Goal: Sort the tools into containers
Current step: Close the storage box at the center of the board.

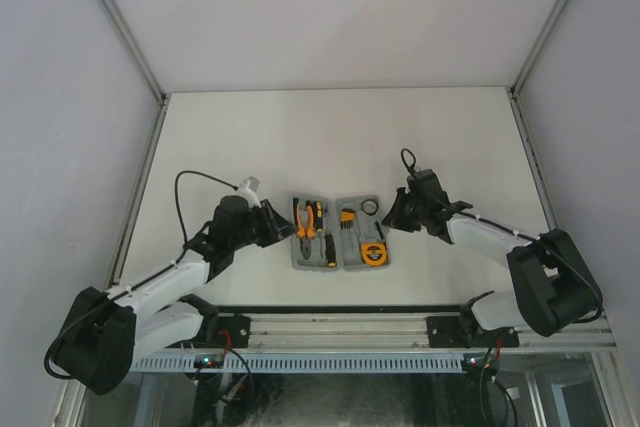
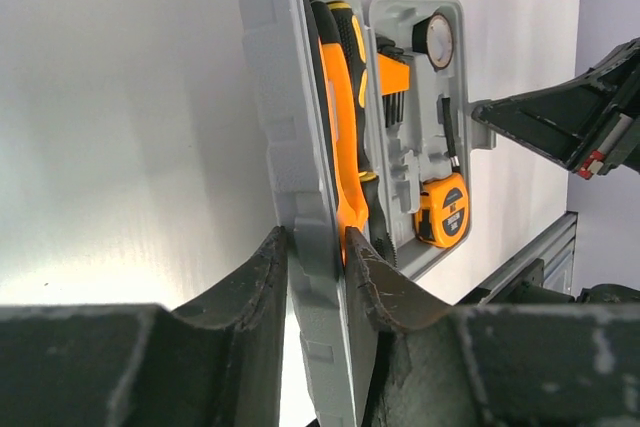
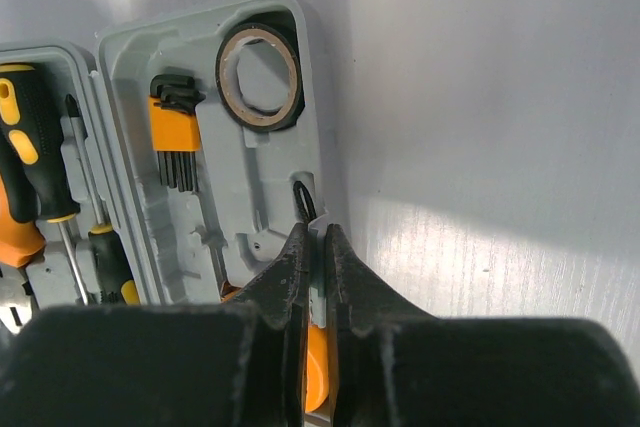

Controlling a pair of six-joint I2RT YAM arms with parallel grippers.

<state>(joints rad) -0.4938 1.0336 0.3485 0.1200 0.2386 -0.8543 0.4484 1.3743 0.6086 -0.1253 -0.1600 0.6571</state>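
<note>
Fingers (image 2: 255,302) of L gripper (image 2: 318,272) are clamped on the outer side wall of the grey tool case (image 2: 268,97), one outside, one inside. Just past the inner finger, orange-handled pliers (image 2: 345,127) are seated in that half. Further past, hex-key set (image 2: 392,75), tape roll (image 2: 436,39) and tape measure (image 2: 446,209) lie in the other half. R gripper (image 3: 317,259) fingers (image 3: 288,272) are pinched on the opposite rim, nearly together w/ only the thin wall btwn. Beyond its inner finger, two screwdrivers (image 3: 35,157) are seen in the far half. Case is held open flat on table (image 1: 330,137), btwn both grippers.
</note>
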